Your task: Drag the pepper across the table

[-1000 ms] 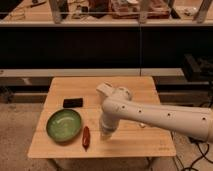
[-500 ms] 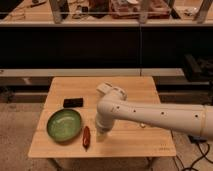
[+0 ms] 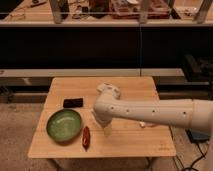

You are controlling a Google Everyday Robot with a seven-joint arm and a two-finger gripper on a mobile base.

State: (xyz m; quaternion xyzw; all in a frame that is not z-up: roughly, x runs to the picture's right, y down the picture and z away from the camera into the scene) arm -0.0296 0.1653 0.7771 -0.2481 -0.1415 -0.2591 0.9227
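1. several loose things share the table (image 3: 150, 142) with the arm: the pepper (image 3: 86, 137), a green bowl (image 3: 64, 125), a black block (image 3: 73, 102) and some whitish items; the white arm reaches in from the right of the view and bends down over the middle of the tabletop.
2. the gripper (image 3: 106, 131) hangs just below the arm's rounded wrist, pointing down at the wood; whether its fingers stand apart or together i cannot tell, as they merge with the pale surface; nothing appears to be held in them.
3. the pepper lies flat on the table just beside the gripper, on the side away from the arm's long forearm and slightly nearer the front edge; it looks apart from the tool, not touching it.
4. the green bowl sits just beyond the pepper on that same side, close against it or nearly so; the black block lies further from the tool, towards the back of the table.
5. as a judgement of progress: the pepper rests near the front edge with no contact from the tool, so either a drag is finished and the tool has let go, or contact is yet to be made; which of the two this view alone does not settle.
6. should any dragging be left, the gripper needs to meet the pepper again and draw it over open wood, keeping clear of the bowl.
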